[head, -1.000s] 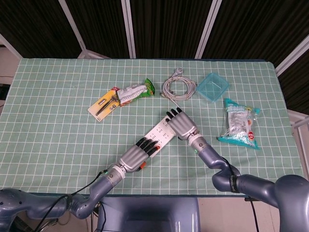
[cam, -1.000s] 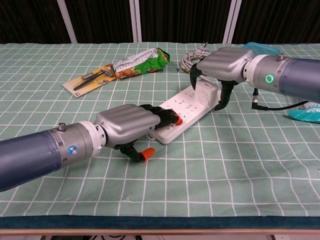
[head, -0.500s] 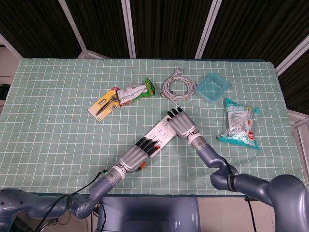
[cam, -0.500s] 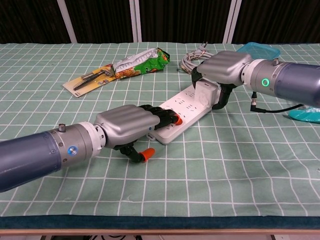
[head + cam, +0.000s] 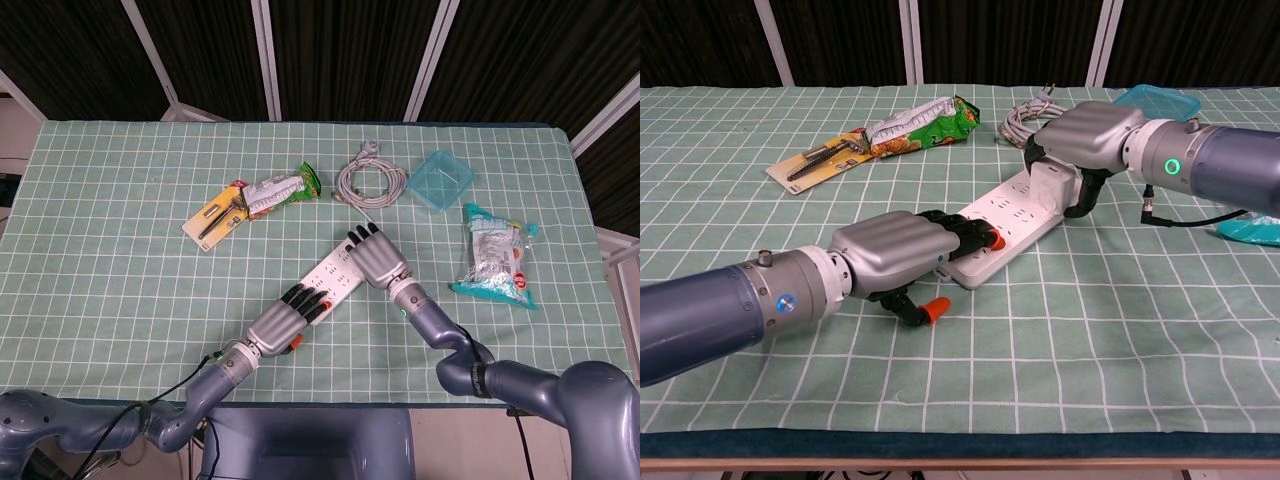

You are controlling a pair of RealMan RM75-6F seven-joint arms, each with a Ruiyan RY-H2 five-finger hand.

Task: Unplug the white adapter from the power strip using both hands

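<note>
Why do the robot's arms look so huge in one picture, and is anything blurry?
Chest view: the camera sits low and close, so the left hand and arm loom large. Head view: it looks down from above, so both look small. Both views are sharp and evenly lit.

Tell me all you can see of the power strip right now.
The power strip is a long white plastic bar lying flat and diagonal on the green checked cloth. The left hand presses its near end; the right hand closes around the white adapter at its far end, apparently still plugged in.
</note>
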